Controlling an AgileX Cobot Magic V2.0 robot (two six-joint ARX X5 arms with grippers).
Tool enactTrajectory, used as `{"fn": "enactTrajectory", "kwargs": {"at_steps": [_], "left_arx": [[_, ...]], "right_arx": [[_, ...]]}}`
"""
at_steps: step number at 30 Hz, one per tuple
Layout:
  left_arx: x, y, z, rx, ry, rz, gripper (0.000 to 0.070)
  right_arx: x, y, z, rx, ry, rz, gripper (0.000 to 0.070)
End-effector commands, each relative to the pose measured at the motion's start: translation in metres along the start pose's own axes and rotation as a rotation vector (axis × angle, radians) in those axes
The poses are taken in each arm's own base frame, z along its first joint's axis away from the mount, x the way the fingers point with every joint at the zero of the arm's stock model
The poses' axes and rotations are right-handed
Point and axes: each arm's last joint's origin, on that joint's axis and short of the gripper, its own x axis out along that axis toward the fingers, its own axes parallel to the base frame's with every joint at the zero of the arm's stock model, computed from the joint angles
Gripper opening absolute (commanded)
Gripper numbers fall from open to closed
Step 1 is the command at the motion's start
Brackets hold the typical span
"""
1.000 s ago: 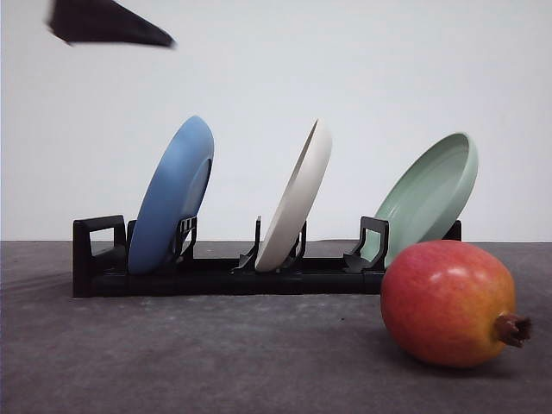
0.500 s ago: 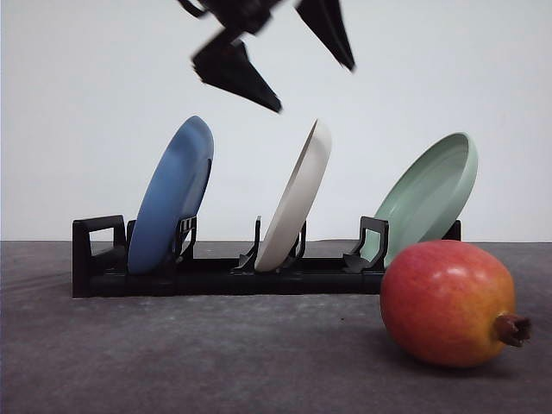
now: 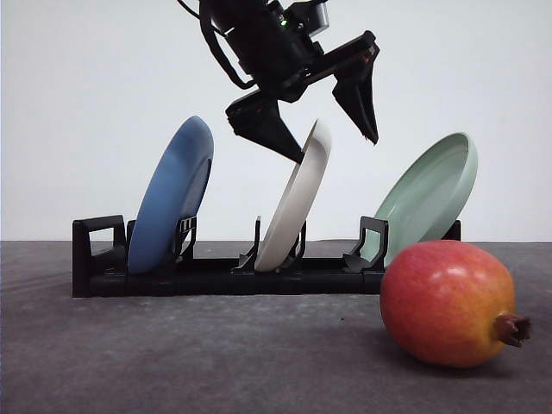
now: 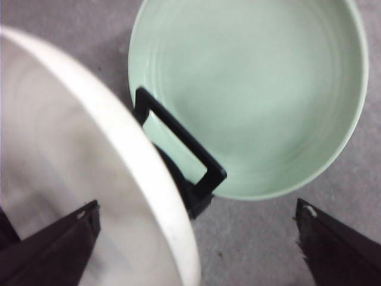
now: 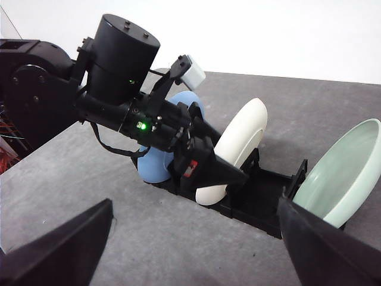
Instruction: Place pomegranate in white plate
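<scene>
Front view: grey table [image 3: 216, 354], white wall [image 3: 86, 103]; glossy red-orange pomegranate [image 3: 447, 304] lies right of the rack [image 3: 216, 274]. My left pincer [image 3: 332, 142] is spread astride the upright white plate [image 3: 297, 203].

Left wrist view: cream rim [image 4: 149, 173] between my fingers [image 4: 53, 244].

Right wrist view: my right pincer [image 5: 196, 250] is spread, empty.

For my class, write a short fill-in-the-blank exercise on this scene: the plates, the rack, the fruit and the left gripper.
1. The white plate stands in the black rack between the blue plate and the ____ plate.
2. The pomegranate lies on the ____, not on any plate.
3. The left gripper is ____, one of its fingers on each side of the white plate's top rim.

Missing words: green; table; open
</scene>
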Motion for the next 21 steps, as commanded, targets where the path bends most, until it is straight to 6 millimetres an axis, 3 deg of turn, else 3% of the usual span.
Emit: {"fn": "enactTrajectory", "kwargs": {"at_steps": [1,4,7,14,21], "left_arx": [[0.006,-0.005,0.004,0.018,-0.012,-0.008,0.0456],[0.006,-0.004,0.003,0.012,-0.003,-0.007,0.0160],[0.006,-0.004,0.002,0.007,0.014,-0.005,0.0017],[0.004,-0.004,0.001,-0.010,0.040,-0.002,0.0005],[-0.010,-0.009,0.019,-0.037,0.015,-0.007,0.0005]], "right_arx": [[-0.001,0.002,0.004,-0.002,-0.015,0.002,0.0564],[-0.001,0.002,0.004,0.002,-0.015,0.002,0.0564],[-0.001,0.002,0.004,0.004,-0.015,0.002,0.0564],[-0.001,0.002,0.004,0.005,-0.015,0.002,0.0564],[-0.001,0.002,0.004,0.006,-0.014,0.002,0.0564]]}}
